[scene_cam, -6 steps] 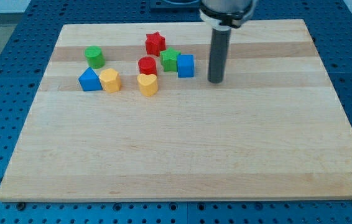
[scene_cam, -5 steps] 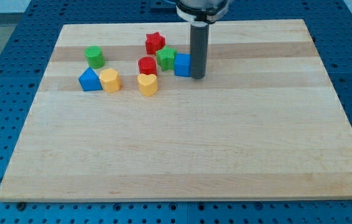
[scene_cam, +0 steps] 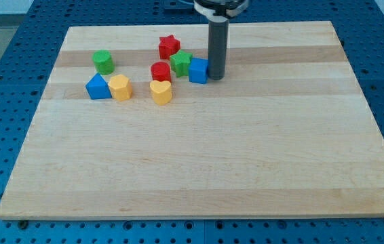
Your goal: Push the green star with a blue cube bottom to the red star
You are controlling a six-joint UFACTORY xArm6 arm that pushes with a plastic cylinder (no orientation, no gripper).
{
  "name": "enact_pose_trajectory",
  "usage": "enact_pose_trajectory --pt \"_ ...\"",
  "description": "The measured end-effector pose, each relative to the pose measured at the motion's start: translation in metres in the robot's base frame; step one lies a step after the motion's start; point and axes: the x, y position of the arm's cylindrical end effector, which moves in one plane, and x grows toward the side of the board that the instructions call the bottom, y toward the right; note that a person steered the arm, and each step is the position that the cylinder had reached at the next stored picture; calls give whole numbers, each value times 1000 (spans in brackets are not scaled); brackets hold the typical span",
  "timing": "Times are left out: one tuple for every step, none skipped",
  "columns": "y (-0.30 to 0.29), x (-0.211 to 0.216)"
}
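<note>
green star (scene_cam: 182, 63) touching blue cube (scene_cam: 199, 70), my tip (scene_cam: 216, 77) at cube's right

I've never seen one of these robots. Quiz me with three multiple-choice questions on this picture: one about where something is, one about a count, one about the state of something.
1. Where is my tip?
A. At the view's right of the blue cube
B. Beside the green cylinder
C. At the view's bottom edge of the board

2. How many yellow blocks are there?
A. One
B. Two
C. Four

3. How do the green star and the blue cube stand?
A. Far apart
B. Stacked
C. Side by side, touching

Answers:
1. A: the rod's end stands right against the cube's right side.
2. B: a yellow block beside the blue triangular block and a yellow heart.
3. C: no gap shows between them, below-right of the red star.
</note>
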Motion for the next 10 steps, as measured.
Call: enact_pose_trajectory --pt "-13 3" --pt "-14 24" --pt "-41 16" --pt "-62 -8" --pt "-79 -19" --pt "-98 -24" --pt "-109 -25" --pt "-117 -25" --pt "-122 -24" --pt "-36 -36"
